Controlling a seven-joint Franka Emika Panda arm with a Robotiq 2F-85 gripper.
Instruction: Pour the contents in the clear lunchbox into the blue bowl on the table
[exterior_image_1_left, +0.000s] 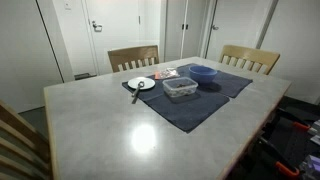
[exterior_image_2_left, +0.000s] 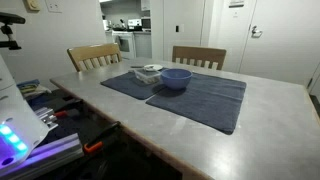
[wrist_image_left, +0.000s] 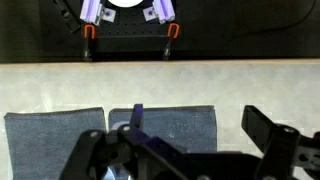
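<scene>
The clear lunchbox (exterior_image_1_left: 181, 88) sits on a dark blue mat on the pale grey table (exterior_image_1_left: 140, 135), next to the blue bowl (exterior_image_1_left: 203, 72). In the second exterior view they stand close together; the bowl (exterior_image_2_left: 176, 78) is nearer that camera and the lunchbox (exterior_image_2_left: 150, 72) is behind it. What the lunchbox holds is too small to tell. My gripper (wrist_image_left: 185, 125) shows only in the wrist view, open and empty, above the dark blue mats. The lunchbox is not in the wrist view; the bowl is partly in it, mostly hidden behind the gripper.
A white round plate (exterior_image_1_left: 141, 83) with a dark utensil lies beside the lunchbox. Two dark blue cloth mats (exterior_image_2_left: 200, 100) cover the table's far half. Wooden chairs (exterior_image_1_left: 133, 57) stand at the table's edges. The robot's base (wrist_image_left: 125, 20) lies beyond the table edge.
</scene>
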